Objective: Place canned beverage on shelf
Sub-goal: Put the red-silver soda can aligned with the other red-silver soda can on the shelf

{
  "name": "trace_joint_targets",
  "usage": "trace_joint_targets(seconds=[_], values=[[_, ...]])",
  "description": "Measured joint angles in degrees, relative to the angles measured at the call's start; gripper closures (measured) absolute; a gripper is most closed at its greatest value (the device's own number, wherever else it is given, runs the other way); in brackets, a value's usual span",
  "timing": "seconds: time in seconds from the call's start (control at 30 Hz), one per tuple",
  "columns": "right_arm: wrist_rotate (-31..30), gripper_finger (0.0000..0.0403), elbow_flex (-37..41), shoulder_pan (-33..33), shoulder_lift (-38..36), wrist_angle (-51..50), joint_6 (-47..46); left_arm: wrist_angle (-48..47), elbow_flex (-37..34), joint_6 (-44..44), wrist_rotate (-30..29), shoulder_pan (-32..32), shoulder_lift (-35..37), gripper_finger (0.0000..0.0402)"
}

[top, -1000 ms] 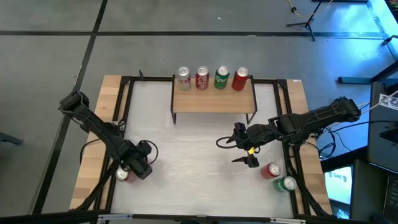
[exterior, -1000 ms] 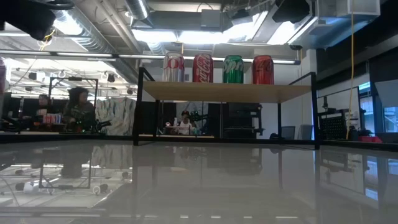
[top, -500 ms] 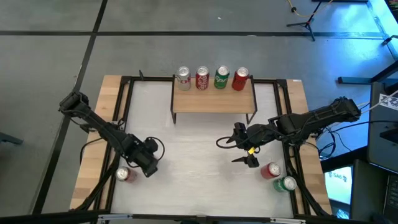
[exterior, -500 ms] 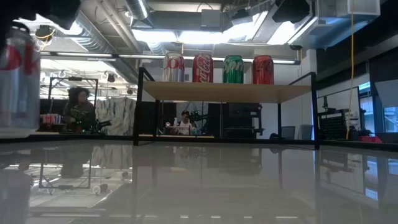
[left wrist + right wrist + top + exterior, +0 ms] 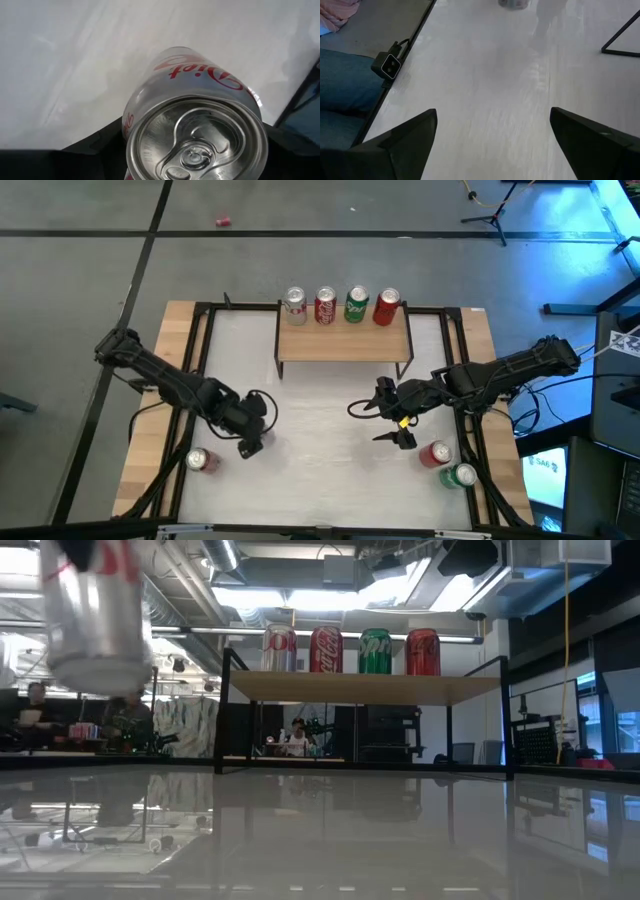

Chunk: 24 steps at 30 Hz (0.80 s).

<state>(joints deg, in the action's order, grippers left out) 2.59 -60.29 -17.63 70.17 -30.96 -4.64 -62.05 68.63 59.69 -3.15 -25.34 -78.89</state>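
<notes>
My left gripper [image 5: 250, 440] is shut on a silver Diet Coke can [image 5: 95, 615], which hangs well above the table at its near left. The left wrist view looks down on the can's top [image 5: 195, 135]. The shelf [image 5: 343, 343], a light wood plank on black legs, stands at the far middle. Several cans [image 5: 340, 305] stand in a row on it. My right gripper [image 5: 380, 425] waits open above the table's right half, with nothing between its fingers [image 5: 405, 140]. My left gripper pinches the can's side wall near its top rim [image 5: 131, 131] between its two fingers, one on each side. The fingers come from above, pointing steeply down. The can hangs below them, nearly upright with its top up, its bottom [image 5: 97, 670] clear of the table.
A red-and-silver can [image 5: 198, 461] stands at the near left. A red can [image 5: 435, 453] and a green can [image 5: 460, 475] stand at the near right. A small camera [image 5: 390, 65] sits at the table's edge, with a person's legs [image 5: 340, 85] beyond it.
My left gripper has gone up and toward the table's right and middle, rolling its wrist. The silver can has gone with it and now hangs clear of the table. The red-and-silver can has stayed at the near left.
</notes>
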Motion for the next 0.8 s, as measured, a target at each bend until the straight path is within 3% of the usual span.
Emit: trace_joint_targets(seconds=[0.43, 0.8], values=[[0.0, 0.002, 0.0, 0.0, 0.0, 0.0, 0.0, -0.3, 8.5, -7.3, -5.5, 3.9, 0.0, 0.0121], [0.0, 0.002, 0.0, 0.0, 0.0, 0.0, 0.0, -0.4, 9.5, -7.9, -6.6, 4.1, 0.0, 0.0121]])
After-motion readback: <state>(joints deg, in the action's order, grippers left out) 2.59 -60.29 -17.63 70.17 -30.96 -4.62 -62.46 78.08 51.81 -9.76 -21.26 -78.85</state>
